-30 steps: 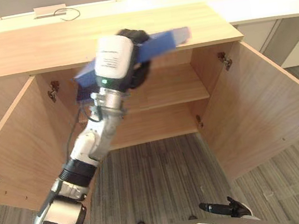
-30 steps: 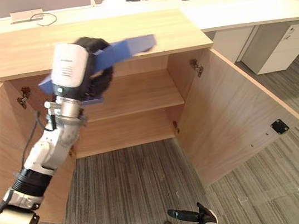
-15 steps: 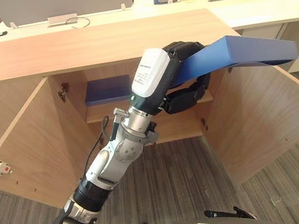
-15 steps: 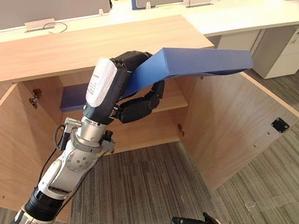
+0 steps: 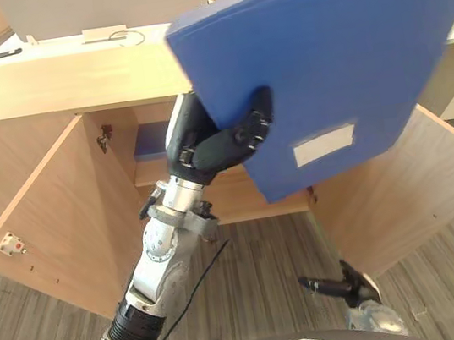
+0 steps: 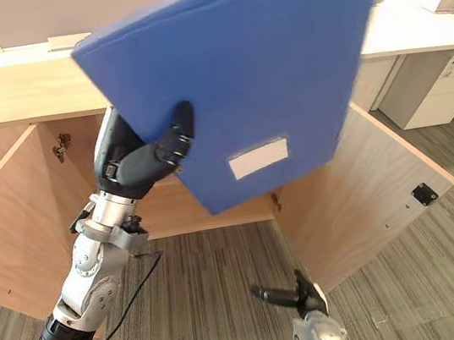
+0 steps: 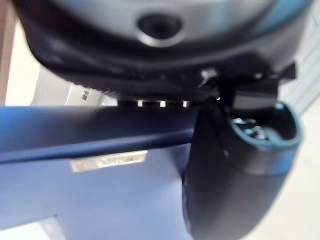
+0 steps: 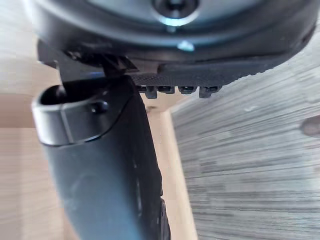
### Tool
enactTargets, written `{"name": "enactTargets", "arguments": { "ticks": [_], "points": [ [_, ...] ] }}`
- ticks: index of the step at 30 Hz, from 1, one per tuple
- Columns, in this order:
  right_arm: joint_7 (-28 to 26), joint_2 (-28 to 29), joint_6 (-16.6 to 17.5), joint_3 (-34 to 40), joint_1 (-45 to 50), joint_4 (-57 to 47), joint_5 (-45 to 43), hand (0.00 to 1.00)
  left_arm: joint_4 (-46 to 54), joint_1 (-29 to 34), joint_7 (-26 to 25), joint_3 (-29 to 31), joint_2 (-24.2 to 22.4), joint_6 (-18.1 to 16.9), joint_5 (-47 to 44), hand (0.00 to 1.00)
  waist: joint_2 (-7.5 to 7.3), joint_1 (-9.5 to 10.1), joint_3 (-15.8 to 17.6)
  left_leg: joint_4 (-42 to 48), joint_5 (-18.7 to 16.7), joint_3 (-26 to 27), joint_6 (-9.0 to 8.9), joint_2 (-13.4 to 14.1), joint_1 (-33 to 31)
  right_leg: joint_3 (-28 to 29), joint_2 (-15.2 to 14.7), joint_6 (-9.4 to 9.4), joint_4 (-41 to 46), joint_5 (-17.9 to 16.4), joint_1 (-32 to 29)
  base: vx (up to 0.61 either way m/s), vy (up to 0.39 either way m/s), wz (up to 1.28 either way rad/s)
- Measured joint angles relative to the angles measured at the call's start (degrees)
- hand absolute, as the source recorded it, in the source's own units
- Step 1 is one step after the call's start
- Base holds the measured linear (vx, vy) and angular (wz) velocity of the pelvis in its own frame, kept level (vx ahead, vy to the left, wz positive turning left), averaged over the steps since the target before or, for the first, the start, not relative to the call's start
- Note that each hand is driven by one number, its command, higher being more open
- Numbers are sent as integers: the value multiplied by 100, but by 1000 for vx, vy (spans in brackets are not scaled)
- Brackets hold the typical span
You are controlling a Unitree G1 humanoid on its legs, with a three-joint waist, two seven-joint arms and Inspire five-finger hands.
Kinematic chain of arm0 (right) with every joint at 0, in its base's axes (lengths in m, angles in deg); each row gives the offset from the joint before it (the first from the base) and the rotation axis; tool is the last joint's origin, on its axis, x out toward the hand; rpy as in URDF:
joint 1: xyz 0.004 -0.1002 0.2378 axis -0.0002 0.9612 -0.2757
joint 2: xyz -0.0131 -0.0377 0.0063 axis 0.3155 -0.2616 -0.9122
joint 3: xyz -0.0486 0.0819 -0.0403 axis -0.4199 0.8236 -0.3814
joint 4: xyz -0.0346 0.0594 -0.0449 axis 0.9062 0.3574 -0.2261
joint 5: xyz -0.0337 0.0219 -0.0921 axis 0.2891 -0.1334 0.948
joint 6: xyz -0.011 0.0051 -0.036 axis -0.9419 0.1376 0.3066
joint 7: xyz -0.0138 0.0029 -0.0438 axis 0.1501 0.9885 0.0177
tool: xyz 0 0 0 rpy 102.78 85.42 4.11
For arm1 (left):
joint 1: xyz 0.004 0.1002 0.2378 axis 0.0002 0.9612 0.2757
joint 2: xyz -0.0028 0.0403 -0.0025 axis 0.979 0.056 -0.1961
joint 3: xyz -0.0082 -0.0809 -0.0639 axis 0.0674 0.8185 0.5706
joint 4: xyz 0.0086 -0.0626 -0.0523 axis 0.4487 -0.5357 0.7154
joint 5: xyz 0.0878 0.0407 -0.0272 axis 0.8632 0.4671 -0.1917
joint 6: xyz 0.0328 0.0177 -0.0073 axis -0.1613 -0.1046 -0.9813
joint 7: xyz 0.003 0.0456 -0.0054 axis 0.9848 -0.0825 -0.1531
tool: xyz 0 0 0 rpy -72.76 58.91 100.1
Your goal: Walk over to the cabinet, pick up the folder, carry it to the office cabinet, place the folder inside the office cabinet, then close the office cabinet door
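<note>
A large blue folder (image 5: 339, 59) with a white label (image 5: 323, 145) is held up in front of the open wooden cabinet (image 5: 51, 81), its broad face turned toward me and hiding most of the inside. My left hand (image 5: 206, 143) is shut on the folder's lower left edge, the thumb lying across its face. In the left wrist view the folder (image 7: 100, 200) runs under the thumb (image 7: 235, 170). My right hand (image 5: 344, 283) hangs low over the floor near the right door, fingers relaxed and holding nothing.
Both cabinet doors stand wide open, the left door (image 5: 47, 222) and the right door (image 5: 400, 187). A second blue folder (image 5: 149, 137) lies on the inner shelf (image 5: 153, 178) at the left. White desks (image 5: 72, 46) stand behind the cabinet. Grey striped carpet (image 5: 249, 261) lies in front.
The left hand has swung the folder up from lying edge-on across the opening to standing with its face toward me. The right hand has risen a little into view.
</note>
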Motion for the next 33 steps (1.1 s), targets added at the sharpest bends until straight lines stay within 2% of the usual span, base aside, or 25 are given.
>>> {"name": "enactTargets", "arguments": {
  "ticks": [5, 10, 14, 19, 24, 29, 33],
  "points": [
    [6, 128, 10, 193, 60, -1024, -49, 100, -459, 538, 183, 364, -87, 209, -876, 0, -76, 1, -45, 1, -1, 5, -1, -1, -2, 4, 0, -10, -1, 7, -1, 0, 0, 0],
    [-2, 178, 18, 453, 59, -1582, -179, 100, -657, 919, 246, 524, -142, 393, -1099, 0, -78, 9, -45, 2, -2, 6, -2, 0, -2, 5, 3, -13, 0, 7, -1, 0, 0, 0],
    [-40, 122, 19, 821, 50, -2179, -184, 100, -666, 1144, 390, 933, -234, 522, -1118, 0, -71, 11, -43, 2, -1, 5, -1, -13, 21, 1, 28, -29, 56, -5, -4, 0, 0, 0],
    [-92, -451, 59, 1306, -143, -3063, -270, 100, -666, 1219, 513, 1569, -239, 536, -1345, 0, -54, 7, -38, 1, -5, -9, -6, -38, 30, -6, 21, -36, 103, -23, -12, 0, 0, 0],
    [-186, -945, 276, 1623, -457, -3559, -939, 100, -671, 1401, 567, 1717, -232, 538, -1530, 0, -27, 14, -40, 1, -12, -10, -16, -54, 31, -6, 15, -40, 134, -61, -28, 0, 0, 0],
    [-693, -1138, 568, 1614, -784, -3876, -1781, 100, -676, 1442, 790, 1777, -225, 542, -1587, 0, -18, 9, -44, 1, -12, 1, -15, -54, 29, 3, 12, -38, 134, -61, -36, 0, 0, 0],
    [-1177, -1524, 568, 1351, -1142, -3932, -2521, 100, -800, 1435, 979, 1774, -173, 550, -1776, 0, -1, 17, -52, 2, -11, 3, -12, -54, 21, 6, 4, -8, 134, -40, -44, 0, 0, 0]
  ]
}}
